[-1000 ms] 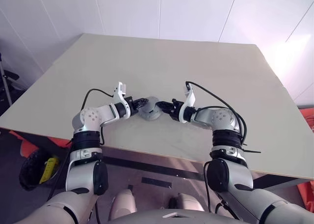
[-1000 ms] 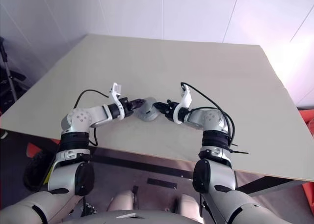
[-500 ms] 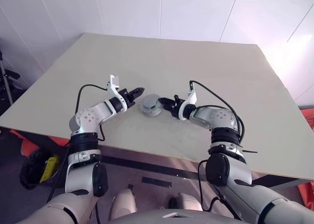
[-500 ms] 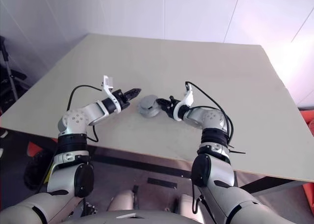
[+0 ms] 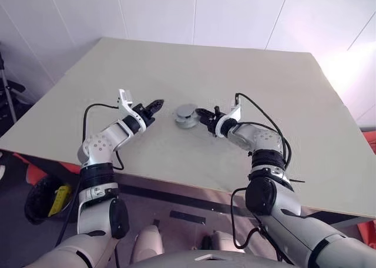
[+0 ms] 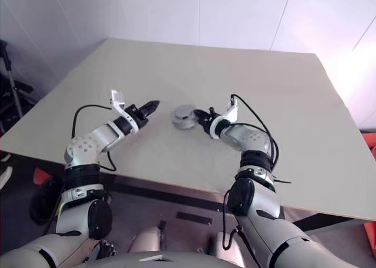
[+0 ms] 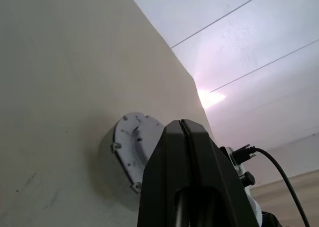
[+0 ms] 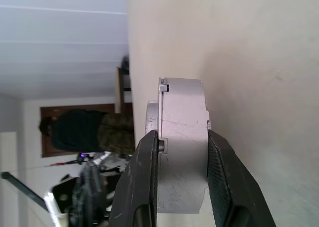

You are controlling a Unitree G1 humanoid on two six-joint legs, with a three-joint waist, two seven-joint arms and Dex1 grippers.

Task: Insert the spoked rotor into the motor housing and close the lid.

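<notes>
My right gripper (image 5: 198, 116) is shut on a round grey puck (image 5: 186, 115) low over the table's middle, its fingers (image 8: 144, 187) pressing on the two flat faces. The puck (image 8: 182, 117) has two stacked grey parts with a seam, which I take for the motor housing closed by the lid. Its pale face with small screws (image 7: 132, 145) tilts toward my left gripper (image 5: 157, 104). That gripper is shut and empty, a short way to the puck's left. The spoked rotor is hidden.
The beige table (image 5: 235, 74) runs wide and bare around both arms, its near edge just in front of me. White wall panels stand behind it. In the right wrist view a person in dark clothes (image 8: 75, 130) stands far off.
My left gripper has drawn away from the puck to the left and risen a little. My right gripper has carried the puck farther out over the table while rolling its wrist.
</notes>
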